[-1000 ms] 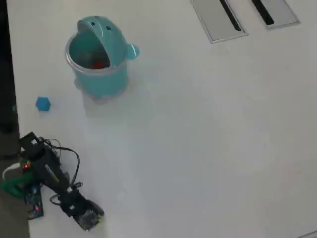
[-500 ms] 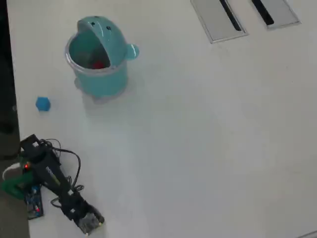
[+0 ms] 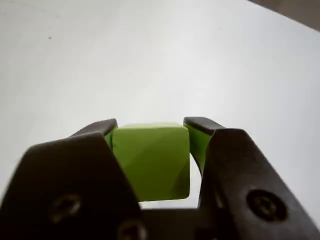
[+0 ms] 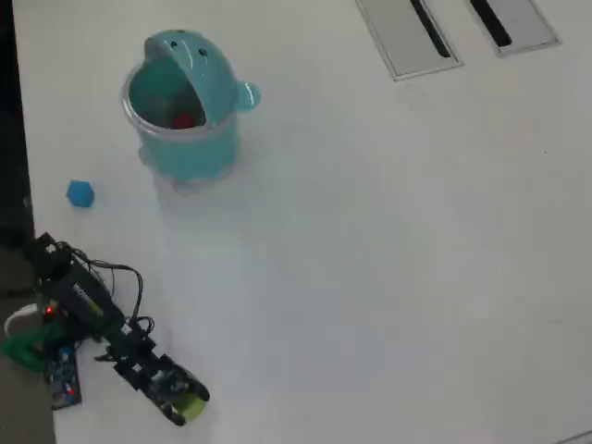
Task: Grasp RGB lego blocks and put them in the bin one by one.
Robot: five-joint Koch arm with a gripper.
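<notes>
In the wrist view a yellow-green block (image 3: 152, 160) fills the space between my two dark jaws, and my gripper (image 3: 152, 125) is shut on it. From overhead the gripper (image 4: 192, 403) sits near the table's lower left with the yellow-green block (image 4: 191, 406) at its tip. The teal bin (image 4: 190, 153) stands at the upper left, lid tipped back, with a red block (image 4: 183, 120) inside. A blue block (image 4: 80, 193) lies on the table, left of the bin and below it in the overhead view.
Two grey panels with black slots (image 4: 407, 37) (image 4: 513, 23) lie at the upper right. The arm's base, with a green clamp and a circuit board (image 4: 42, 350), sits at the table's left edge.
The arm has risen and moved a little to the right. The yellow-green block, unseen in the earlier overhead frames, now shows at the gripper's tip.
</notes>
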